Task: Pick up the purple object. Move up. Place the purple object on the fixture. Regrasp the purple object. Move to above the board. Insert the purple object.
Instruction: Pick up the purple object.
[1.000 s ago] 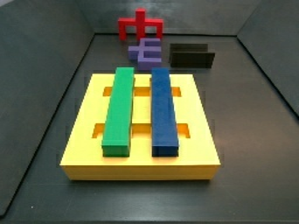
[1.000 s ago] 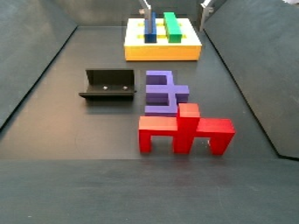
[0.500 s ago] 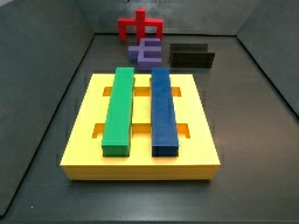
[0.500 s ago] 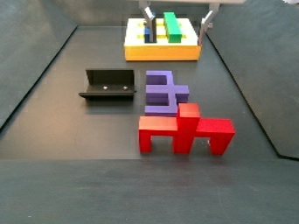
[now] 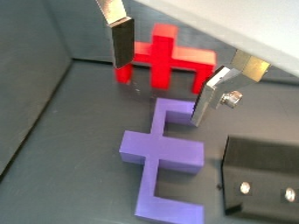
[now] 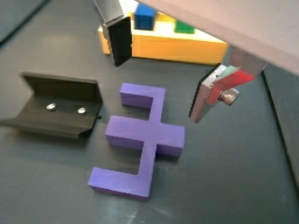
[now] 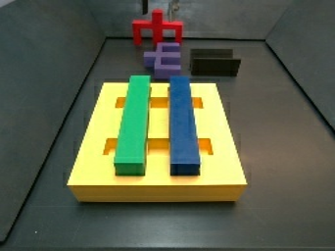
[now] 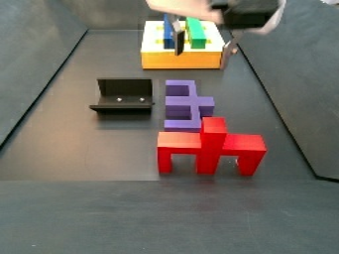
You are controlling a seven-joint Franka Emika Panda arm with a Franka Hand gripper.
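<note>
Purple block lies ungrasped on the tabletop while the pincer, fingers apart and empty, has dropped in overhead, ready for pickup.

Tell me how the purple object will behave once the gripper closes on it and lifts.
The purple object looks like a rigid flat-faced block, so it probably won't flex or roll. Its parallel side faces should suit the open gripper above it. Its uneven arms suggest it may tilt if gripped off-centre. The surface looks smooth, perhaps slightly slippery.
</note>
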